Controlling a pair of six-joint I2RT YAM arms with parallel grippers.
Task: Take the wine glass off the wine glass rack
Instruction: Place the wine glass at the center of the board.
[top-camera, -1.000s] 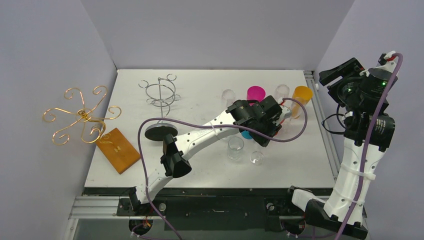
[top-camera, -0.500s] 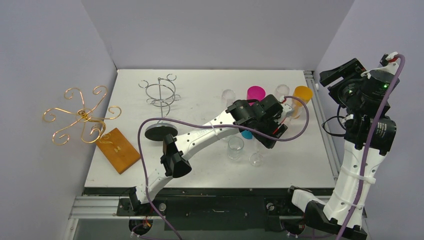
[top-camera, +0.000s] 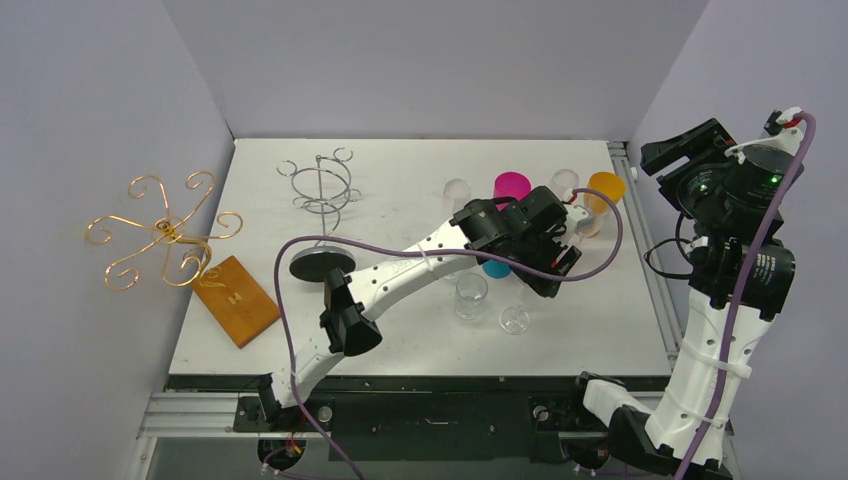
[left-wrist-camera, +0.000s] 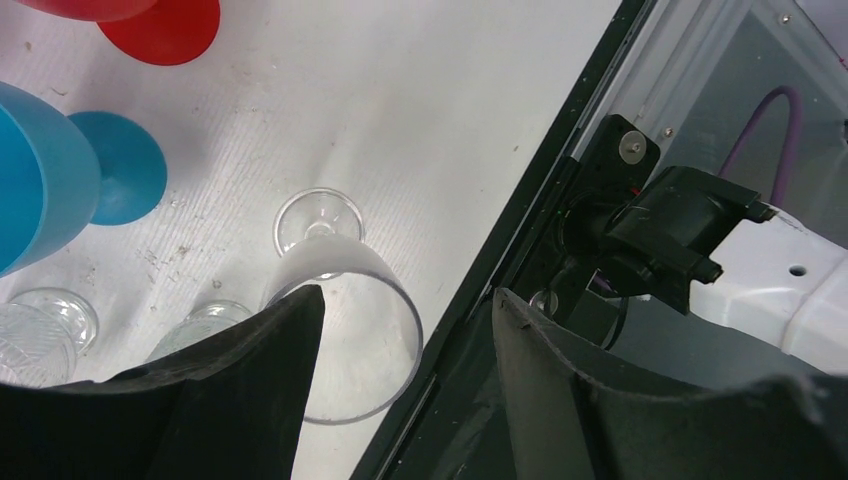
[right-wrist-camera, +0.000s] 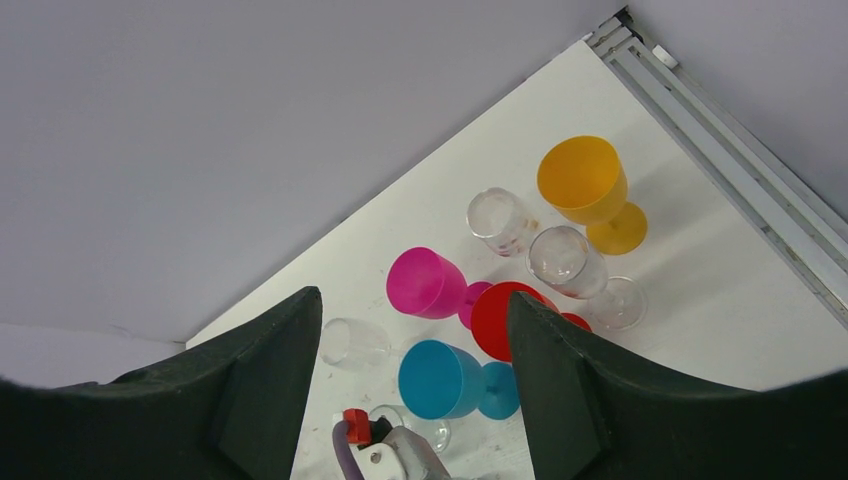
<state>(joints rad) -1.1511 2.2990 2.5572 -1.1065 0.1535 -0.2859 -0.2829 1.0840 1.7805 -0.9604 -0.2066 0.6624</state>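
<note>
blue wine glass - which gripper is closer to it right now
Left. The left gripper hangs low over the table, the blue wine glass just beside it; the right gripper is raised high beyond the table's right edge, well away.

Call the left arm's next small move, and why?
Probably lift the left gripper straight up. Its fingers stand open with the clear glass upright on the table between them, ungripped. The blue glass and others crowd close, so a sideways exit risks a knock.
</note>
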